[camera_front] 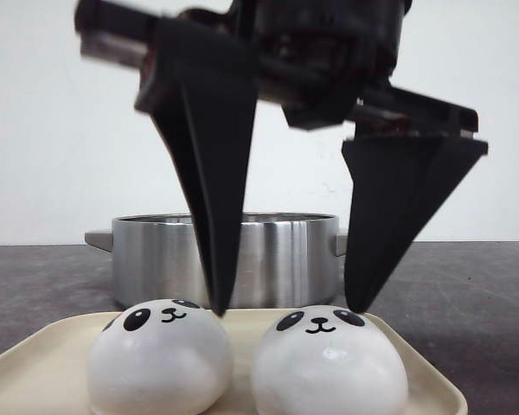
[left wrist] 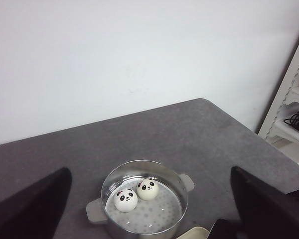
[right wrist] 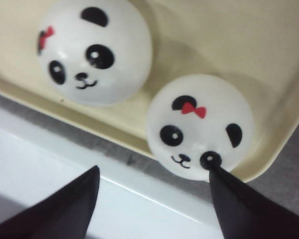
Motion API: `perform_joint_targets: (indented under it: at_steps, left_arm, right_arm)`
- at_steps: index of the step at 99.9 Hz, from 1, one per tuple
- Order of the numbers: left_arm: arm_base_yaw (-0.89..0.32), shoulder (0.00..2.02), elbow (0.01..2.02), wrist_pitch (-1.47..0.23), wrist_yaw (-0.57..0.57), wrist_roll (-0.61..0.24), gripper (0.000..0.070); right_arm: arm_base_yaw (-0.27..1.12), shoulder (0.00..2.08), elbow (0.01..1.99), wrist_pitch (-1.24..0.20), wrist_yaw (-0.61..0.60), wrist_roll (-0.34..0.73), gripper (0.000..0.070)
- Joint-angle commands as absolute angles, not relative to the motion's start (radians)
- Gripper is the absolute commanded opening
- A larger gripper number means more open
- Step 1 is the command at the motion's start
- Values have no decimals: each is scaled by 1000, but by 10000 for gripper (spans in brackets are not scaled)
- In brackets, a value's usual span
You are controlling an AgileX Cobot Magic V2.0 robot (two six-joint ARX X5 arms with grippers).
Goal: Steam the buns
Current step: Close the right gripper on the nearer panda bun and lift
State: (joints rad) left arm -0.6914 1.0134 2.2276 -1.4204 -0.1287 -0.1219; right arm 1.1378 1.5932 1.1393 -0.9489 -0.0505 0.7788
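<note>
Grey tabletop [left wrist: 199, 134] w/ white wall behind; steel pot [left wrist: 142, 204] holds two panda buns [left wrist: 137, 194], two more buns [camera_front: 246, 367] sit on cream tray [camera_front: 35, 372] nearest the robot. Right gripper [camera_front: 285, 309] hangs over tray buns, jaws spread, nothing held. Left gripper [left wrist: 149, 219] also spread, high above pot.

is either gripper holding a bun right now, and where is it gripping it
Nothing is held. The right gripper hangs open above the right-hand tray bun; the left gripper is open and empty.

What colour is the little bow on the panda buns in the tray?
Red. The bow shows best in the right wrist view, on the bun near the gripper.
</note>
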Motion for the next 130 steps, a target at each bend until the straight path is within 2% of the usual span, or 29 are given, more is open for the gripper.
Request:
perform_joint_targets:
  at_steps: [1,15,40,52,56,62,70,71,85,105,130]
  left_arm:
    - [-699,1027,2248,-1450,-131,-108,620]
    - [-699,1027,2248,-1450,-130,-105,620]
    - [-699,1027,2248,-1450,-120,-106,620]
    - [-699,1027,2248,-1450,-107,-106,620]
    - [-699,1027,2248,-1450,-107,-106,620]
    - [-699,1028,2248,-1450,-107,-106,620]
    - [-699,1028,2248,-1450,-107,-106,620]
    - [-699,1028,2247,-1450,-107,-105,620]
    - [-699,1028,2247,-1450,-107,-105,620]
    - [-699,1028,2247,-1450,-107,-106,620]
    - [-699,1028,2247,-1450,-107,-106,620]
  right_arm:
    - [1149,1626,1146,-948,-40,798,435]
    - [1147,1650,1146,-949,2,801,435]
    - [1131,1710,1146,-945,4,785,432]
    - [1129,1732,1146,-941,5,773,388]
    - [1129,1740,1146,-938,3,772,342]
    - [1129,1741,1146,-940,6,767,228]
    - [1129,1741,1146,-938,7,745,10]
    - [1130,1741,1146,-939,7,743,0]
    - [1129,1741,1146,-943,15,714,1]
    - [1136,1734,1147,-949,142,714,5]
    - [1148,1580,1147,-953,202,726,6]
